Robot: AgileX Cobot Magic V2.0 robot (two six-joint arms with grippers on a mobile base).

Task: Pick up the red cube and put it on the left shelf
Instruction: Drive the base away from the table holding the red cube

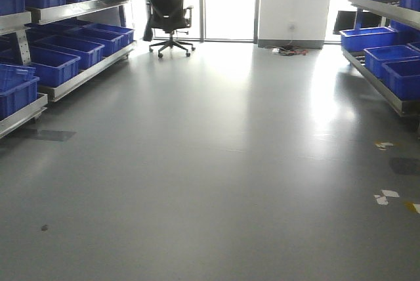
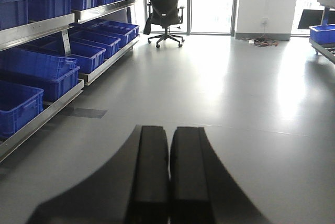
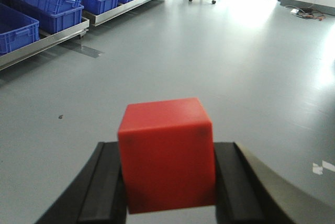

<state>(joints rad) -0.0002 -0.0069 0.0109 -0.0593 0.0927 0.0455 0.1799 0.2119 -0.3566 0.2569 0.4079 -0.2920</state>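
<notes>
The red cube (image 3: 166, 153) fills the lower middle of the right wrist view, clamped between the two black fingers of my right gripper (image 3: 167, 182), which is shut on it above the grey floor. My left gripper (image 2: 168, 171) is shut, its black fingers pressed together with nothing between them. The left shelf (image 1: 65, 12) runs along the left wall, a steel rack lined with dark-blue crates (image 1: 56, 64). It also shows as the left shelf (image 2: 36, 28) in the left wrist view and the left shelf (image 3: 47, 38) at the upper left of the right wrist view. Neither gripper appears in the front view.
A black office chair (image 1: 169, 12) stands at the far end by the windows. Another steel rack with blue crates (image 1: 387, 64) lines the right wall. Cables (image 1: 289, 50) lie by the white pillar. Tape scraps (image 1: 387, 195) mark the grey floor at the right.
</notes>
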